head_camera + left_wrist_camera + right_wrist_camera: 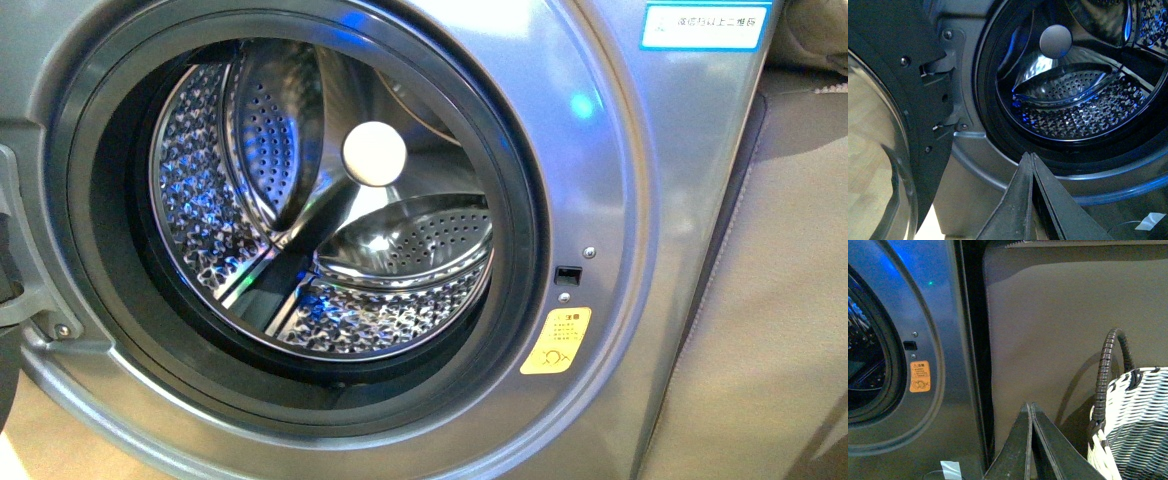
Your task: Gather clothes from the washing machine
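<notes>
The silver-grey washing machine [610, 200] fills the front view, its round porthole open onto the perforated steel drum [320, 215]. No clothes show in the drum or anywhere else; only bare steel and a pale round hub [374, 153]. My left gripper [1031, 156] is shut with nothing in it, pointing at the machine's front just below the porthole rim [998, 145]. My right gripper [1030, 406] is shut and empty too, aimed at the brown panel [1058, 340] right of the machine. Neither arm appears in the front view.
The black-rimmed glass door [883, 150] hangs open to the left of the porthole. A white woven basket [1135, 425] with a dark handle stands right of the machine. An orange warning sticker [556, 340] sits beside the porthole.
</notes>
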Robot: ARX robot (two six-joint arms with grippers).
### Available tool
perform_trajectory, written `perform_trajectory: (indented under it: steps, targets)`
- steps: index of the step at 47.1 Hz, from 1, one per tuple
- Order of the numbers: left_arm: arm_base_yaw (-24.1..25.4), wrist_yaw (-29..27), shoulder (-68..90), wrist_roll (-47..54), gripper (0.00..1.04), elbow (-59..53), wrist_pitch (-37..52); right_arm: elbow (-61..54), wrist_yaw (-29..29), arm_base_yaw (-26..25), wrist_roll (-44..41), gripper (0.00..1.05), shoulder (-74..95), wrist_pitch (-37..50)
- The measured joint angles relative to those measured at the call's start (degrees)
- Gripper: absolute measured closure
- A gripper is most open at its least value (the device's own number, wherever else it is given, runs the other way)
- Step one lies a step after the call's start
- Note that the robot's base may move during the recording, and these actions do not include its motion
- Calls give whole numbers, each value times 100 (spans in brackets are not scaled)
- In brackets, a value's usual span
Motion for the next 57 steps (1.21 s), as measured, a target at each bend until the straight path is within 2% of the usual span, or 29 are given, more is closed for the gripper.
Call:
perform_trajectory:
  steps: [5, 10, 35, 37, 47, 51, 52, 57]
  targets:
    - [0, 0, -151, -2, 101, -2, -111, 2, 2, 0, 0, 102, 0, 0]
    - [0, 0, -962, -4, 101, 2, -1102, 0, 4, 0, 0, 102, 0, 0]
    - [0, 0, -1141, -7, 101, 0, -1147, 0, 0, 0, 0, 102, 0, 0]
    - [0, 0, -1141, -4, 94, 2, -1147, 0, 2, 0, -2, 100, 0, 0]
    - [0, 0, -1141, -4, 58, 2, -1147, 2, 2, 0, 0, 66, 0, 0]
    - [0, 0, -1141, -4, 44, 0, -1147, 0, 2, 0, 0, 51, 0, 0]
    - [0, 0, -1141, -4, 37, 2, -1147, 2, 2, 0, 0, 46, 0, 0]
    - [0, 0, -1141, -4, 17, 2, -1147, 2, 2, 0, 0, 25, 0, 0]
